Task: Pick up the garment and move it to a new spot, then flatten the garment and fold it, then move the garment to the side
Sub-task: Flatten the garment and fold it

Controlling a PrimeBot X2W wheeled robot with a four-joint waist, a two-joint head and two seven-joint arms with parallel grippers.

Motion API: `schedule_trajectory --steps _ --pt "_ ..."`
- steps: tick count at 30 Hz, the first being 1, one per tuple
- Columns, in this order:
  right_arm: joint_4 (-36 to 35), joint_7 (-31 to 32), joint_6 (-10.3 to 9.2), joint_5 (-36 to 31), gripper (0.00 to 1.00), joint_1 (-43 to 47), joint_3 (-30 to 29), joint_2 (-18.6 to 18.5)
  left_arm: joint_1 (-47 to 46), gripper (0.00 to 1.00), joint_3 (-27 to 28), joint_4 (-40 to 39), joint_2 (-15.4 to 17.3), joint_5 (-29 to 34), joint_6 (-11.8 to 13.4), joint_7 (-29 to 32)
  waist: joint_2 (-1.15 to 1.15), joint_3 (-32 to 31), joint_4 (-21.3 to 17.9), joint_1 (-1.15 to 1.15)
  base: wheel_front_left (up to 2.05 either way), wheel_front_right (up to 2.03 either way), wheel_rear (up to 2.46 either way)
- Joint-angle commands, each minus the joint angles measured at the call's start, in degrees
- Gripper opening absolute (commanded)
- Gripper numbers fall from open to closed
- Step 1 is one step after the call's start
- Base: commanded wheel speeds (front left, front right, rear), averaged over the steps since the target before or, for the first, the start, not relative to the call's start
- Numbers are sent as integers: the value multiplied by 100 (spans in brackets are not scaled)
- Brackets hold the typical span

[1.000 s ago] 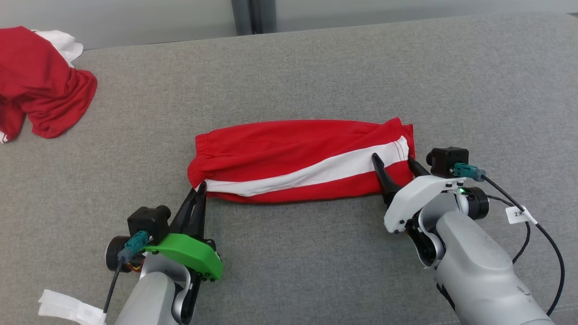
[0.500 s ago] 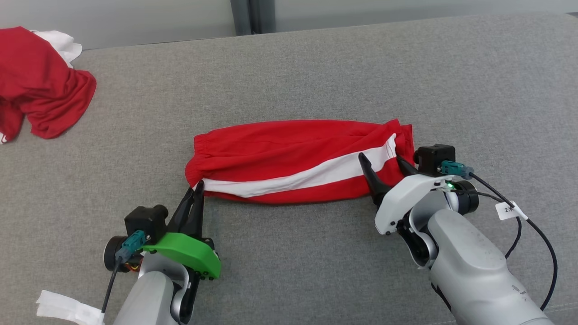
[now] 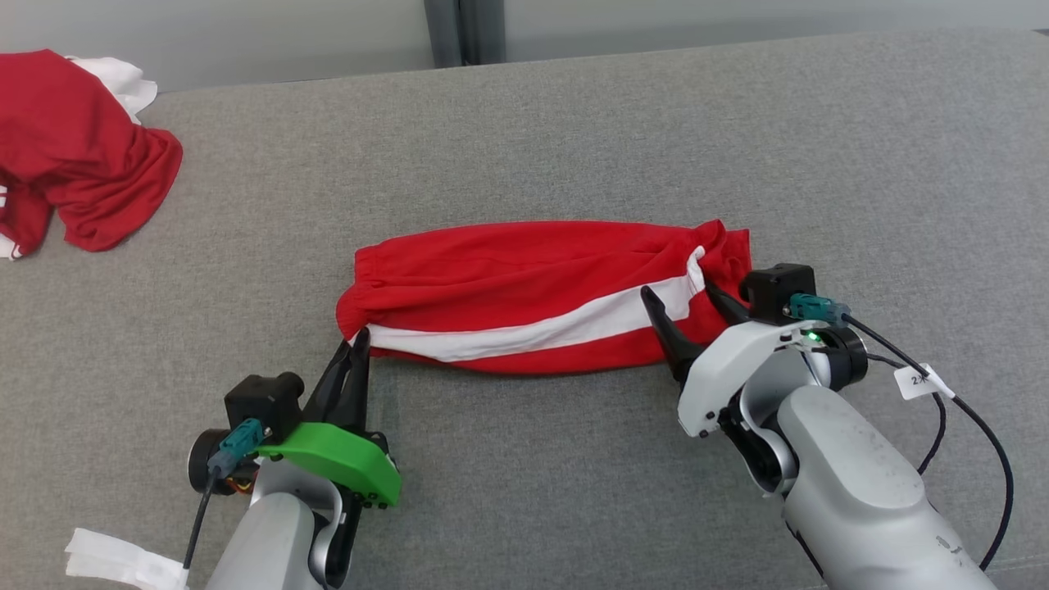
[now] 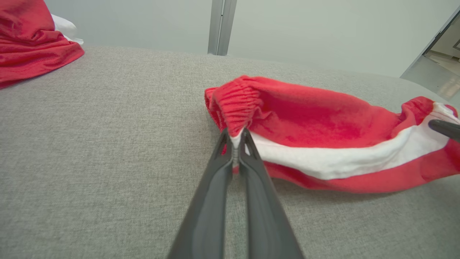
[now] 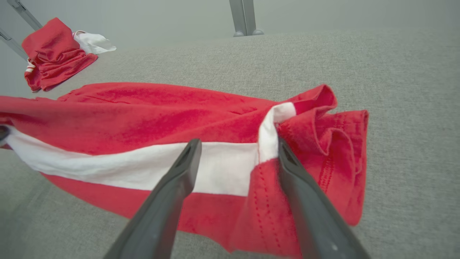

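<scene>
Garment: red, one white stripe, folded into a long band, lying across middle of grey upholstered surface. Elastic waistband end toward left claw, hemmed end toward right claw. Kind of garment hard to tell from the folds; underside hidden.

Left claw: fingers together, pinched on cloth at near corner of waistband end, just where stripe starts. Plain in left wrist view, claw with a sliver of white and red caught between the tips. Depth of bite not readable.

Right claw: fingers wide apart, nothing gripped, set over hemmed end. In right wrist view, claw straddling end of stripe. Outer finger partly lost behind a raised fold in head view. Touching cloth or just above it: cannot tell.

Left wrist view: hemmed end cut off by frame edge, with the tip of one dark finger of the other claw poking in there. Right wrist view: waistband end cut off likewise.

Second red pile at far left corner of surface, well apart, partly out of frame, white cloth behind it. Paper label on right arm's cable, marking unreadable.
</scene>
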Motion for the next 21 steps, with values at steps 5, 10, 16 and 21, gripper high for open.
schedule_trajectory --steps 5,10,16,21 --pt "-570 185 3 -193 100 346 -141 -7 64 0 47 -39 -7 66 -6 -21 0 2 -25 0 0 0 0" --pt "-952 459 3 -284 100 570 -292 15 41 0 55 -51 -12 76 -12 -21 0 30 -29 0 0 0 0" --pt "-900 746 3 -324 100 488 -574 10 -50 0 38 -33 -17 88 -24 -21 0 89 7 0 0 0 0" --pt "-605 843 3 -473 81 252 -758 13 -98 0 20 -8 -23 90 -32 -21 0 109 67 0 0 0 0"
